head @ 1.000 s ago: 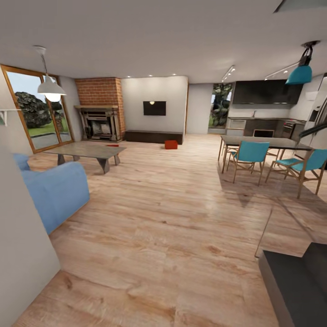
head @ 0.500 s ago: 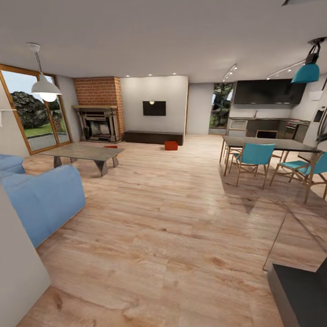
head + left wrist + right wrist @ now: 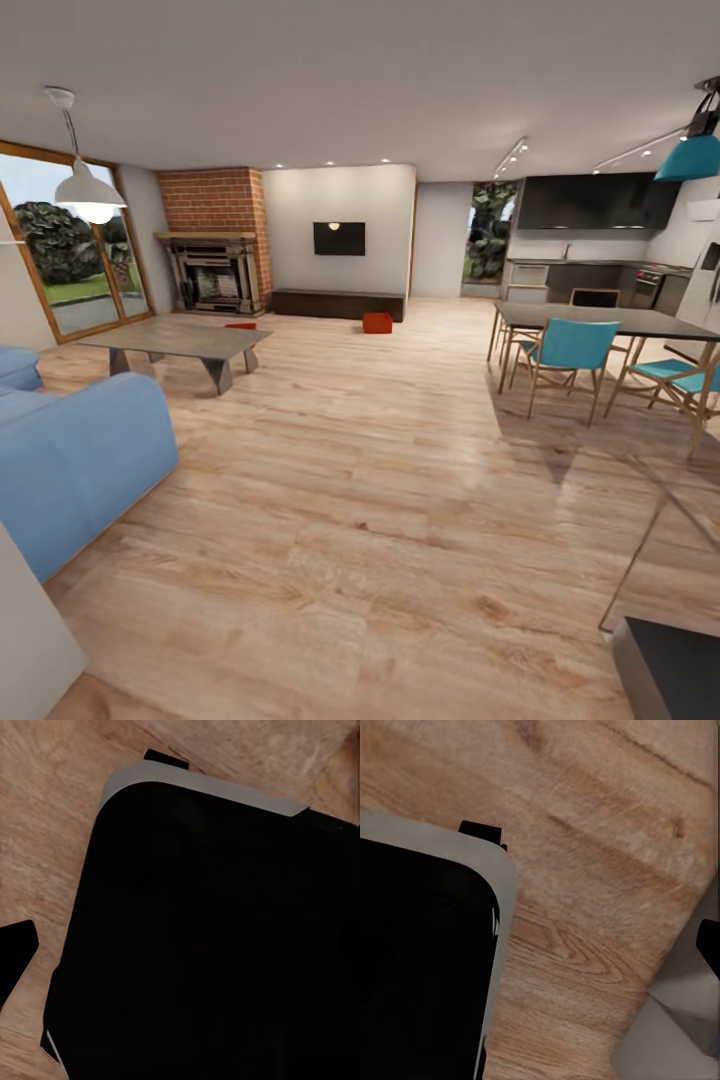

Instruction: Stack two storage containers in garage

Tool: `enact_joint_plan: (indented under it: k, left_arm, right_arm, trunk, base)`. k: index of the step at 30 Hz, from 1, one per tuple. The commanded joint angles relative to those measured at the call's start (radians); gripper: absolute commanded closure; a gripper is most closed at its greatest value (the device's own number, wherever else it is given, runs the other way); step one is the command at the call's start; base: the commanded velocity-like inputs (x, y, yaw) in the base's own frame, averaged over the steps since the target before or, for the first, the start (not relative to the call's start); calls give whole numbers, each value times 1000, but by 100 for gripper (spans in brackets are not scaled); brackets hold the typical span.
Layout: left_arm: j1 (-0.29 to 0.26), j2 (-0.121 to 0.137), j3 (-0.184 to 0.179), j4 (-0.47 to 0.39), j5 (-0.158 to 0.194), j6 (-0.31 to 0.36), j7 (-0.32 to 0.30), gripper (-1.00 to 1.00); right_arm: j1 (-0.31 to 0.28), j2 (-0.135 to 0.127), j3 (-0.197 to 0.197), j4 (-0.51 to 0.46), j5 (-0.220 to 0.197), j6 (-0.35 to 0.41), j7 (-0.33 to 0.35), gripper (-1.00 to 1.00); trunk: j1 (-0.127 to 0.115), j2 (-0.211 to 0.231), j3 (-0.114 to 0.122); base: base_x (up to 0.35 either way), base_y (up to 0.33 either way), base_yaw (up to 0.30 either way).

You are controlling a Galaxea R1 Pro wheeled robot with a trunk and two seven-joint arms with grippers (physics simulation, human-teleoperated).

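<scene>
I am in the living room with its light wood-plank floor [image 3: 380, 520]. One orange-red storage container [image 3: 377, 321] sits on the floor far ahead, in front of the low dark bench under the wall TV [image 3: 339, 238]. A second small red shape [image 3: 240, 325] peeks out just behind the coffee table [image 3: 180, 342], too small to identify. The garage is out of view. In the left wrist view a dark fingertip [image 3: 15, 960] shows at the frame edge over the planks. In the right wrist view a dark fingertip [image 3: 709, 945] also sits at the edge. Nothing is between the fingers.
A blue sofa [image 3: 70, 460] stands close on the left. A dining table [image 3: 600, 322] with teal chairs [image 3: 565, 350] is at the right. A brick fireplace [image 3: 218, 240] and glass doors [image 3: 70, 255] line the far left. My black base [image 3: 217, 937] shows under both wrists.
The whole view has shifted as the camera moved forward into the room: sofa and near wall slid left, the dark block at bottom right slid partly out. The containers stayed put.
</scene>
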Motion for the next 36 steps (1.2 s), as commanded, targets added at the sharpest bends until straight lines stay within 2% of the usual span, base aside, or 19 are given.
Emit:
enact_joint_plan:
  k: [1, 36]
  left_arm:
    - [0, 0, 1, -1, 5, 0, 1, -100]
    - [0, -3, -2, -1, 0, -4, 1, -100]
  right_arm:
    - [-1, 0, 9, 2, -11, -4, -1, -100]
    - [-1, -9, 7, 11, -15, 0, 5, -100]
  trunk:
    - [1, 0, -1]
    - [1, 0, -1]
  base:
    - [336, 0, 0]
    - [336, -16, 0]
